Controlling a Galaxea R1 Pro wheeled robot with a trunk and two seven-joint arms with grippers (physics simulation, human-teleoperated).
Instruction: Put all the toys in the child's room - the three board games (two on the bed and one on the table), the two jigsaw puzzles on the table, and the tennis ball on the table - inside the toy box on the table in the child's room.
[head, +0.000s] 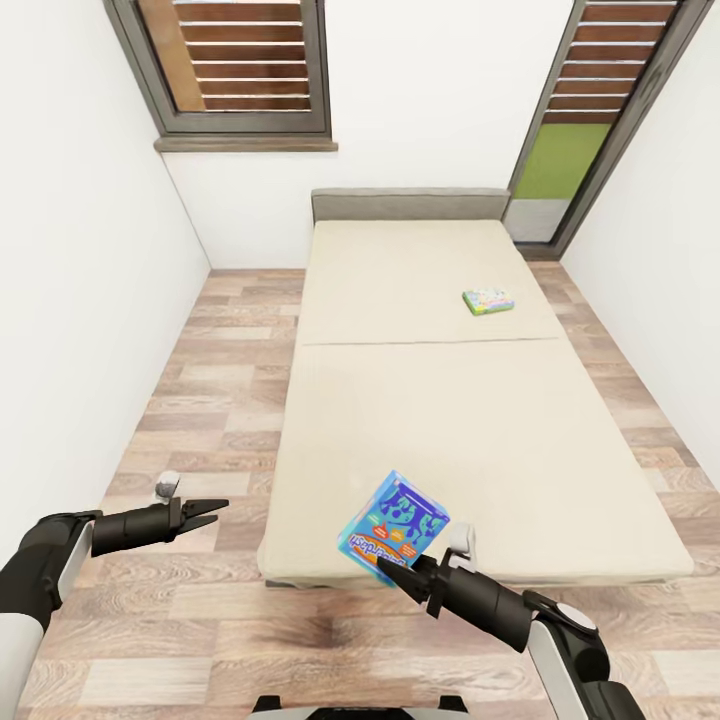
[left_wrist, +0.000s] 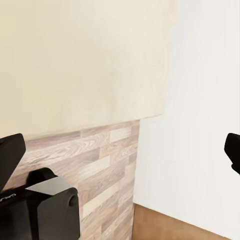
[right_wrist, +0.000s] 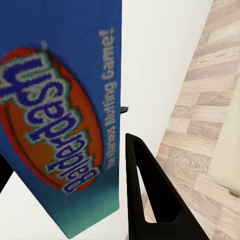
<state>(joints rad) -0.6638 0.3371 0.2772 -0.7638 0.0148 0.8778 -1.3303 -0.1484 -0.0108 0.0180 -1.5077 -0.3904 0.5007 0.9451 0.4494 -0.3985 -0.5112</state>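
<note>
Head view: a bare room with a cream bed (head: 430, 400) set lengthwise between a white left wall (head: 80, 300) and a glazed door (head: 580, 120), with a shuttered window (head: 235, 65) above the headboard and wood-plank floor (head: 200, 420) around it. The right gripper (head: 400, 572), at the foot edge of the bed, is clamped on a blue board game (head: 395, 525), which is tilted and lifted clear of the mattress; a black fingertip shows in front of the lower corner of the box. A second board game (head: 489, 300), small and multicoloured, lies flat on the far half of the bed, toward its right edge; its print is too small to read. The left gripper (head: 205, 513) hangs over the floor beside the bed's left side, fingers apart and holding nothing.

Right wrist view: the blue box (right_wrist: 65, 115) is cut off by the frame, and one black finger (right_wrist: 147, 195) lies along its edge; the other finger is hidden behind the box.

Left wrist view: two black fingertips (left_wrist: 10, 155) stand wide apart at opposite edges, both cropped, with the bed corner (left_wrist: 85, 65) and floor between them.
</note>
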